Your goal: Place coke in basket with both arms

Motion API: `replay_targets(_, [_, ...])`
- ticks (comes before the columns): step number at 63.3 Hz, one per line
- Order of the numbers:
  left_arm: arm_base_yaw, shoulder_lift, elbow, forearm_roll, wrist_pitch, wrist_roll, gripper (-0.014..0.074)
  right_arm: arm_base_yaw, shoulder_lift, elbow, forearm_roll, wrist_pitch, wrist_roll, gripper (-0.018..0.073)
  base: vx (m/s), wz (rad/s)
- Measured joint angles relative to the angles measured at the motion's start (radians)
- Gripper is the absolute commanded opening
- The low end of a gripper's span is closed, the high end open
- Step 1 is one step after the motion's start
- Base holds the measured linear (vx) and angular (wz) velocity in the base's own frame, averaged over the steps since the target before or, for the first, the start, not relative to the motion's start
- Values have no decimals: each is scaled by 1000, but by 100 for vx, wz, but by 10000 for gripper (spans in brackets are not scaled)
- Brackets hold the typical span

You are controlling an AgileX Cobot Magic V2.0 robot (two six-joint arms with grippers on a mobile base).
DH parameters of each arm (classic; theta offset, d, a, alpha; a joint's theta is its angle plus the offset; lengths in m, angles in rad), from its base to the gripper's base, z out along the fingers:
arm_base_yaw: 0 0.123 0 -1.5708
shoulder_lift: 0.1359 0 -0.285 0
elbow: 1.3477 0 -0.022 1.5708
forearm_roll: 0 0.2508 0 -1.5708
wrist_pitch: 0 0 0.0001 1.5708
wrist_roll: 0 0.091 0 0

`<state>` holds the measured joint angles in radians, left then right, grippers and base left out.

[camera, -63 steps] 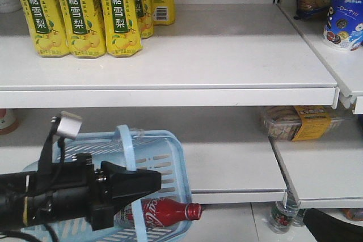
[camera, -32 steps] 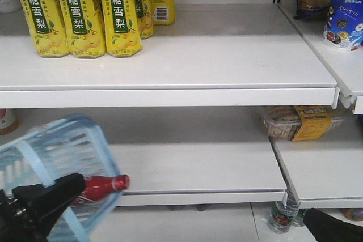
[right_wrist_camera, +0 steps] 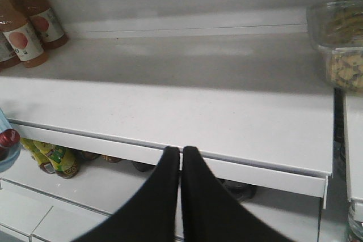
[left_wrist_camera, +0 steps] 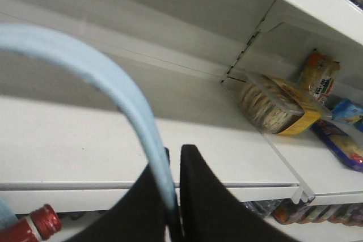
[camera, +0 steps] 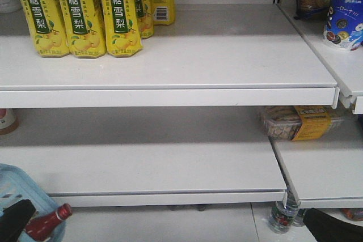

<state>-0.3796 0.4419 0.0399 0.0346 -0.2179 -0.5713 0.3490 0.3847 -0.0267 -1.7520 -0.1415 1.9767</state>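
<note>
Coke (camera: 44, 224) in basket (camera: 17, 182), left hand (left_wrist_camera: 173, 196) clamping handle (left_wrist_camera: 108, 83)

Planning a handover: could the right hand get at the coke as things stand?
Probably, but not directly: the right hand sits shut, far from the coke, which lies in the basket the left hand carries.
</note>
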Motion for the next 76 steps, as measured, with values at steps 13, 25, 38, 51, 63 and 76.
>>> replay_targets(13, [0,-69,0,-14,72,229,-6,0,0,0,0,0,0,-4,0,0])
replay_targets(25, [38,-197,0,-192,148,398,-6,0,0,0,0,0,0,-4,0,0])
replay_targets(38, [160,-378,0,-298,281,571,-6,0,0,0,0,0,0,-4,0,0])
replay_targets(51, [312,-448,0,-284,353,605,-6,0,0,0,0,1,0,-4,0,0])
replay_targets(63, [406,-448,0,-241,393,599,-6,0,0,0,0,4,0,-4,0,0])
replay_targets(76, [415,-448,0,-73,397,435,-6,0,0,0,0,4,0,-4,0,0])
